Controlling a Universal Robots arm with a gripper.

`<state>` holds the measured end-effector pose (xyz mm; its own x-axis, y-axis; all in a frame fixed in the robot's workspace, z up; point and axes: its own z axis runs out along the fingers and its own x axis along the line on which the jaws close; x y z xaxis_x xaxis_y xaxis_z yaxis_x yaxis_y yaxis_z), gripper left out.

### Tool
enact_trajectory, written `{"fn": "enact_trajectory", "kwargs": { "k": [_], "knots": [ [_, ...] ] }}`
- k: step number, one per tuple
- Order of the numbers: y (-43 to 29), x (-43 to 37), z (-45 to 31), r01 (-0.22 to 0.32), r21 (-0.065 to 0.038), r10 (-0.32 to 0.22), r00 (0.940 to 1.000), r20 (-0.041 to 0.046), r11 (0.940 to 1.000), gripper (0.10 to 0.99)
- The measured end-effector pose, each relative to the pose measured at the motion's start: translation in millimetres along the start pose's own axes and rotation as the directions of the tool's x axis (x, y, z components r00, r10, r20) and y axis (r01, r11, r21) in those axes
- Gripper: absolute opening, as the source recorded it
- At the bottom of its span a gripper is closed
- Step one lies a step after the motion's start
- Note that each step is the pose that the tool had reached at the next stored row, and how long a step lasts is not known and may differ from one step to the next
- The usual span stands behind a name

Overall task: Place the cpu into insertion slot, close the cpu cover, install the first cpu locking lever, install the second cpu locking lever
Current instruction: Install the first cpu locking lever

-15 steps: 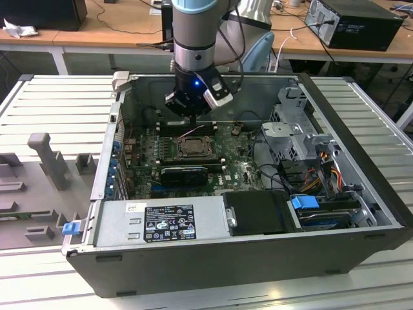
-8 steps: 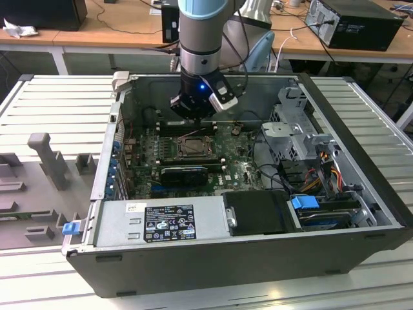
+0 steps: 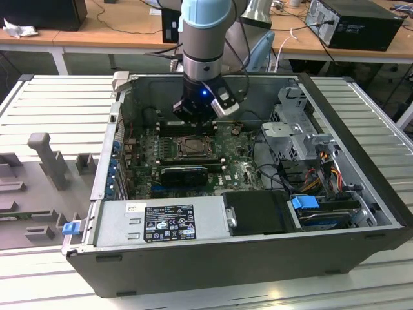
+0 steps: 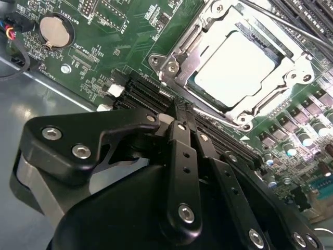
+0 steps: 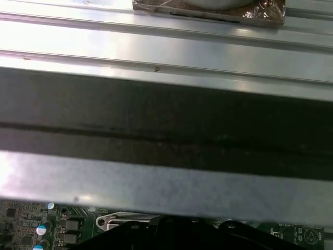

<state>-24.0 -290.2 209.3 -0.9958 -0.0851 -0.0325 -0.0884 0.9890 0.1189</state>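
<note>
Pale silvery square cpu [image 4: 235,66] seated in the black square insertion slot [image 4: 195,86], cover frame lowered.
Black gripper [image 4: 179,110] is poised just beside it, jaws pressed together, nothing held.

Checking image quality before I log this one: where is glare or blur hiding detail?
In the second wrist view the cpu top is washed out to near white by glare, while the fingers sit close and soft; in the first wrist view the pale case wall is overexposed; the exterior view is evenly lit, with the insertion slot dark but readable.
</note>
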Motion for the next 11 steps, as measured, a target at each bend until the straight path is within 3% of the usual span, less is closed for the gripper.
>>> {"fn": "enact_trajectory", "kwargs": {
  "k": [11],
  "knots": [
    [-0.6,-0.7,4.5,0.0,0.005,0.0,1.0,-0.0005,1.0,0.106]
  ]
}}
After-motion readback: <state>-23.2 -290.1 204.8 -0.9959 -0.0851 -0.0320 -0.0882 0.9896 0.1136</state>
